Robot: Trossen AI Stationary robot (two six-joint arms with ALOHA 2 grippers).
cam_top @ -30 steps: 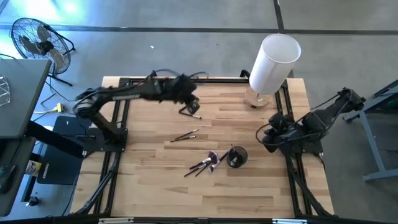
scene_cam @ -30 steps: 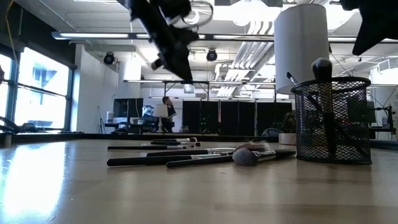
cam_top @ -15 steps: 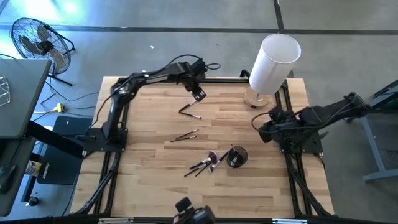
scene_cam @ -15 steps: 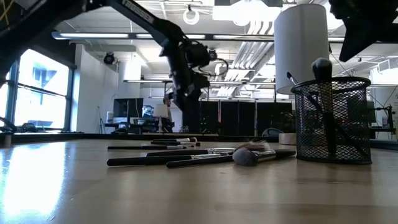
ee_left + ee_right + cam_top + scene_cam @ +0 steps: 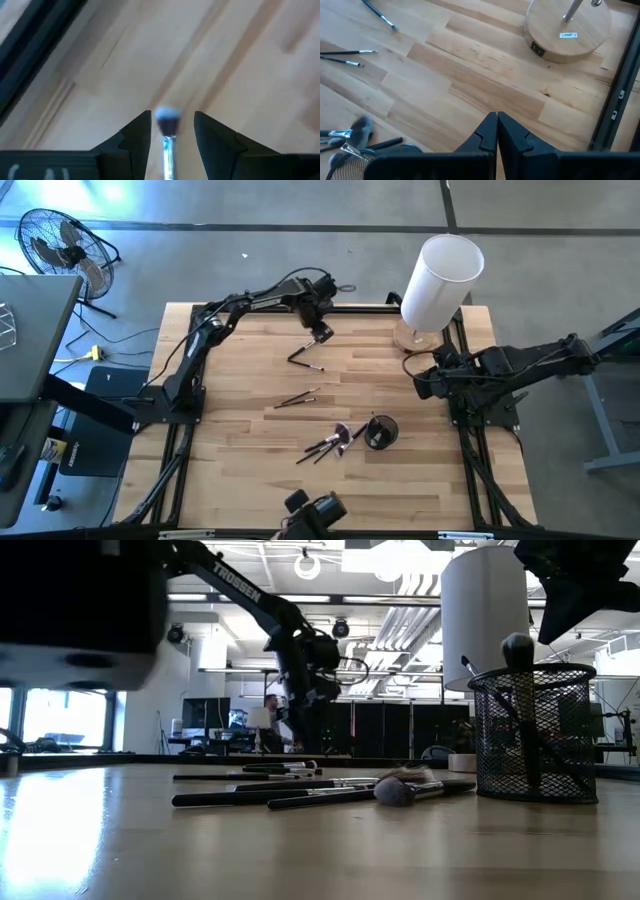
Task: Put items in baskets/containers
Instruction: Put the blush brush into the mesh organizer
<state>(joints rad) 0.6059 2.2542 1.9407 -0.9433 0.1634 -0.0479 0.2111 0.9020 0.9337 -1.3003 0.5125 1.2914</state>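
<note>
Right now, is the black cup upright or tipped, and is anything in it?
Upright. The cup stands on its base on the table, mouth up, with brushes sticking out of its top. How many are inside, cannot tell.

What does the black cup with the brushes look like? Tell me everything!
The black cup is a round basket of dark wire mesh, so you can see through it. It stands upright on the wooden table, near the right side. Several brushes stick up inside, one with a round dark tip. More brushes lie beside it.

Table [image 5: 240, 470] pale matt wood planks; cup [image 5: 532, 732] black wire mesh.
</note>
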